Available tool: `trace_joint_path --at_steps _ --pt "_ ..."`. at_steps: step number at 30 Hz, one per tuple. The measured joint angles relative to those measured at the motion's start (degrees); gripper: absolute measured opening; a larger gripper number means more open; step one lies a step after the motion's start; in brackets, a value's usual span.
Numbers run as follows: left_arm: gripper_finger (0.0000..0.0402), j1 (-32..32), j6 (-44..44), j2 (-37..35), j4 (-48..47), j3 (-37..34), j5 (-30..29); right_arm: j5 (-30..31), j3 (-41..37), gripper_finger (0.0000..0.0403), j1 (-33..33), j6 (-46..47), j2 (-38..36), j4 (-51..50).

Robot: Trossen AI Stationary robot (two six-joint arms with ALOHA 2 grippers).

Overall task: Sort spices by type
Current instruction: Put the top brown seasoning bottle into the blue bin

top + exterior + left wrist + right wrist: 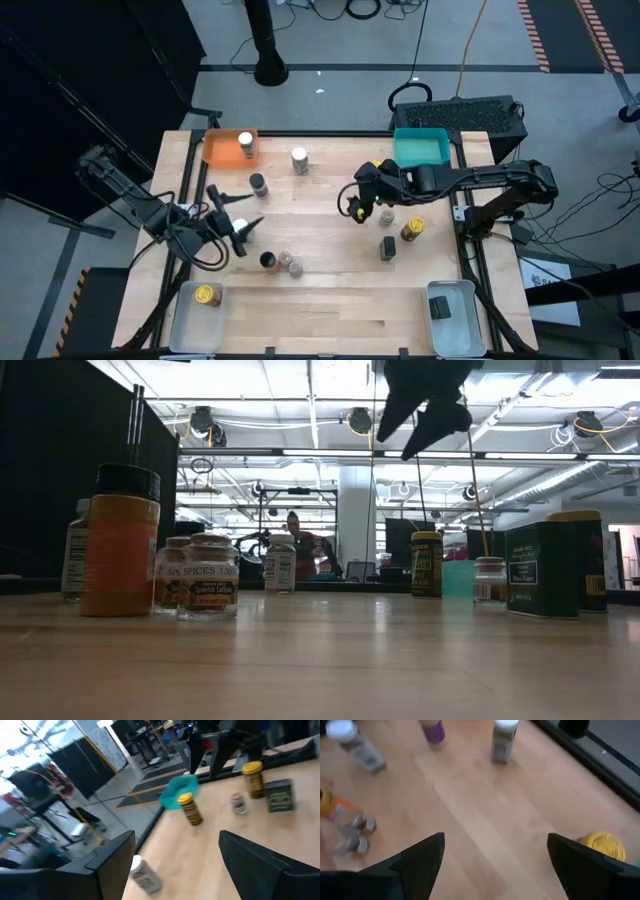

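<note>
Spices scattered across your table, both grippers empty.

Your left gripper (232, 222) hovers at the left edge, jaws spread, holding nothing; a yellow-lidded jar (207, 295) sits in the clear tray (184, 322) near it, a white-topped jar (245, 144) in the orange tray (221, 150). Loose jars (280, 262) stand mid-table. Your right gripper (358, 203) hangs above centre-right, jaws spread, by a gold jar (412, 229) and the teal tray (421, 147).

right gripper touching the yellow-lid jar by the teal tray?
Apart. In the right wrist view the right gripper has open fingers with bare wood between them, and the yellow-lid jar sits outside one finger with a gap showing.
</note>
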Motion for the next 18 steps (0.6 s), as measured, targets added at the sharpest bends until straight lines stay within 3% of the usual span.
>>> trace_joint_path --at_steps 8,18 --pt "0.0293 3.6 7.5 -2.2 -2.2 0.0 0.1 -0.2 0.0 0.0335 -8.6 -4.3 0.0 0.5" --pt "0.0293 3.7 -6.9 -2.0 -4.4 0.0 0.4 -9.0 0.0 0.0335 -19.0 5.1 0.7 -11.6"
